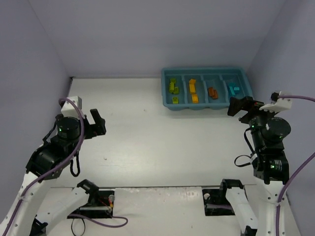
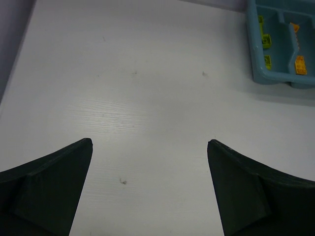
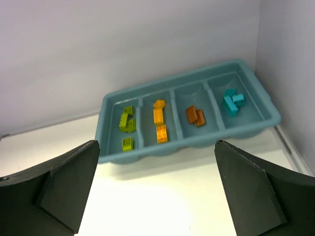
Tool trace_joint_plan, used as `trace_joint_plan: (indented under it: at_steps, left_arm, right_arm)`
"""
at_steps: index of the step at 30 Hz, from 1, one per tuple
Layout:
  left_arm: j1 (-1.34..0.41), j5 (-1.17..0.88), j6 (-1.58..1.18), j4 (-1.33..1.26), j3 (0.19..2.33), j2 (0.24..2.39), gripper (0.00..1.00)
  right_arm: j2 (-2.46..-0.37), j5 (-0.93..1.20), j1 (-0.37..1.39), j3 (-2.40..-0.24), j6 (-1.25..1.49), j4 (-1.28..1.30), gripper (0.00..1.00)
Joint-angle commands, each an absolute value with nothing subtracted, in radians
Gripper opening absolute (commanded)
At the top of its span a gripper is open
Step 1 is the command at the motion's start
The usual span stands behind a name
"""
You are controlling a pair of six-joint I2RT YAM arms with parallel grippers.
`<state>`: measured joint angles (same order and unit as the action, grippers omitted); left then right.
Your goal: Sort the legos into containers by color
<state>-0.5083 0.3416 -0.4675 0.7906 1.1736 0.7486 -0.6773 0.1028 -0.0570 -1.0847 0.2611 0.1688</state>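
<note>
Teal tray holds green, yellow, orange, cyan legos in separate compartments.

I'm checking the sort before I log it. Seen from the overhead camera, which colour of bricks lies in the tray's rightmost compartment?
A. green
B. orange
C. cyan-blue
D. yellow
C: the cyan-blue bricks sit alone in the rightmost compartment of the tray. The orange bricks, yellow bricks and green bricks fill the compartments to their left.
</note>
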Motion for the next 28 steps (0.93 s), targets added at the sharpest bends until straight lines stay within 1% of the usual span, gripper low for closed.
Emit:
trace_joint_plan:
  at_steps: [1,5,10,14,28]
  left_arm:
    - [-0.500,0.429,-0.443,0.813,1.227,0.753,0.94]
    - [-0.502,0.423,-0.498,0.857,1.255,0.758,0.94]
    - [-0.502,0.422,-0.525,0.894,1.261,0.784,0.94]
    - [-0.500,0.407,-0.566,0.900,1.259,0.796,0.94]
    - [-0.502,0.364,-0.584,0.839,1.223,0.821,0.94]
  right_arm:
    - [-0.622,0.078,-0.029,-1.055,0.244,0.184,1.00]
    - [-0.560,-0.040,-0.006,-1.058,0.258,0.248,1.00]
    - [-0.482,-0.038,0.060,-1.046,0.212,0.275,1.00]
    - [-0.459,-0.045,0.092,-1.040,0.218,0.287,1.00]
    - [-0.425,-0.048,0.123,-1.088,0.202,0.334,1.00]
